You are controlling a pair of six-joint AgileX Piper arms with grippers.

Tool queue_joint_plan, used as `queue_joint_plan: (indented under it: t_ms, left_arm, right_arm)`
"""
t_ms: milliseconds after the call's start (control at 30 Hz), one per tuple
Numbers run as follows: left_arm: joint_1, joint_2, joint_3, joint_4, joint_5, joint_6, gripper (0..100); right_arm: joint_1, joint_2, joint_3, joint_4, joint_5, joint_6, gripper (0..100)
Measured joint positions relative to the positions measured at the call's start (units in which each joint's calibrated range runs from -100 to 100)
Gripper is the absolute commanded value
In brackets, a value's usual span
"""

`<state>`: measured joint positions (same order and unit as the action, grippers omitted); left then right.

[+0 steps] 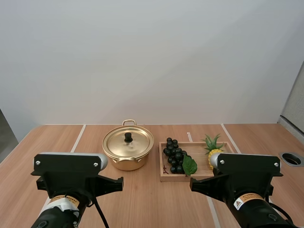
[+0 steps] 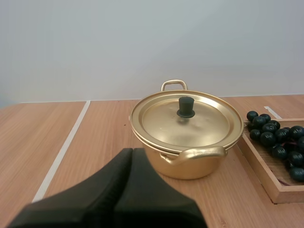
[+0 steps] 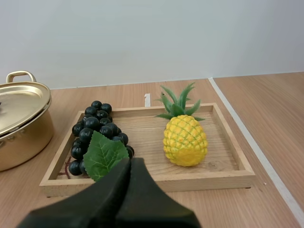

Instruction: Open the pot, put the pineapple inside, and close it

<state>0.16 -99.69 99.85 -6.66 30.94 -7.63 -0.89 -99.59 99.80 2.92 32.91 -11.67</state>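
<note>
The right tool is nearest. Its two black fingers are pressed together into one dark wedge with nothing between them, just short of the near rim of the wooden tray. The left tool is closed and empty in the same way, fingers flush against each other. It points at the pot off the tray's left side.

The pineapple lies on its side in the right half of the tray, green crown towards the far rim. Its yellow body rests on the tray floor, clear of the walls. In the tray's left half lies a bunch of dark grapes, with a green leaf over the end of the bunch closest to the tray's near rim. Bare wood shows between the grapes and the pineapple.

The gold-coloured pot stands just beside the tray's left wall, with a narrow strip of desk between them. Its lid sits flat on the rim, with a black knob at the centre. One loop handle is on the pot's far side and another on its near side.

The desk is wood, and pale lines run across it. One passes along the tray's right wall and another lies well to the left of the tray, beyond the pot.
</note>
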Motion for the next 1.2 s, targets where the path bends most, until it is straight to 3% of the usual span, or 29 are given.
queue_joint_plan:
  t_ms: [67, 100, 200, 667, 900, 1133, 1200]
  left_arm:
    - [-1.75, 0.00, 0.04, 1.73, 0.00, 0.04, 0]
    - [-3.33, 0.00, 0.04, 2.30, -0.20, 0.14, 0]
    - [-4.18, 0.00, 0.04, 3.58, -0.20, 0.14, 0]
    - [-3.06, 0.00, 0.15, 3.81, -1.97, 0.14, 0]
    - [-3.06, 0.00, -0.14, 3.92, -18.08, 1.76, 0]
    - [-3.06, -0.11, -6.88, 3.92, -38.06, 4.91, 0]
    - [-3.06, -0.11, -9.14, 3.92, -40.42, 4.91, 0]
  right_arm:
    - [-0.29, 0.00, 0.00, 1.13, 0.00, -1.00, 0]
    - [-0.45, 0.00, 0.00, 1.66, 0.00, -1.38, 0]
    - [-1.00, 0.00, 0.00, 3.16, 0.00, -3.08, 0]
    - [0.01, 0.00, 0.15, 2.15, -3.15, -3.88, 0]
    - [-0.12, 0.00, 0.20, 0.48, -28.87, -3.88, 0]
    - [-0.48, 0.00, 0.20, -2.92, -56.88, -5.24, 0]
    - [-0.48, -0.11, -0.20, -3.34, -63.42, -6.89, 17]
